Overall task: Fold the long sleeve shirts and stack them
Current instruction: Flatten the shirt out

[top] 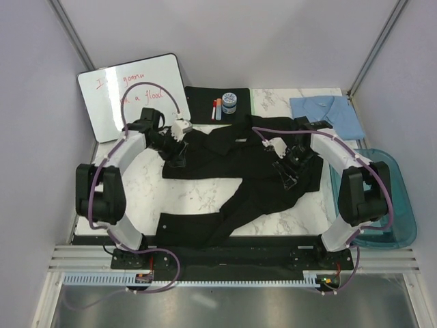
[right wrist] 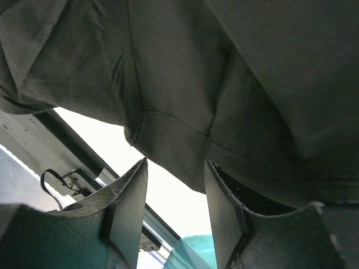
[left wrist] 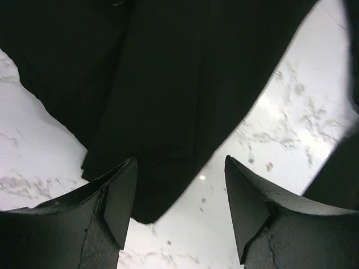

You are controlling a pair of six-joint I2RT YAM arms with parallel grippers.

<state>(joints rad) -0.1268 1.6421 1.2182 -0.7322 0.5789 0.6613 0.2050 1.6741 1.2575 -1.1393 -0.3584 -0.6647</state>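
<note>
The large black shirt (top: 232, 164) lies spread and rumpled across the middle of the marble table (top: 157, 191), one sleeve trailing toward the near edge. The light blue shirt (top: 328, 113) lies folded at the back right. My left gripper (top: 179, 154) hovers over the black shirt's left edge. In the left wrist view it (left wrist: 179, 185) is open, with a point of the black shirt (left wrist: 157, 112) reaching between the jaws, ungripped. My right gripper (top: 287, 174) is over the shirt's right part. It (right wrist: 175, 168) is open too, the dark cloth (right wrist: 224, 84) just past its tips.
A whiteboard (top: 130, 96) leans at the back left. A flat black mat (top: 201, 99) at the back carries a marker (top: 217, 109) and a small jar (top: 229, 102). A teal bin (top: 403, 205) stands off the table's right side.
</note>
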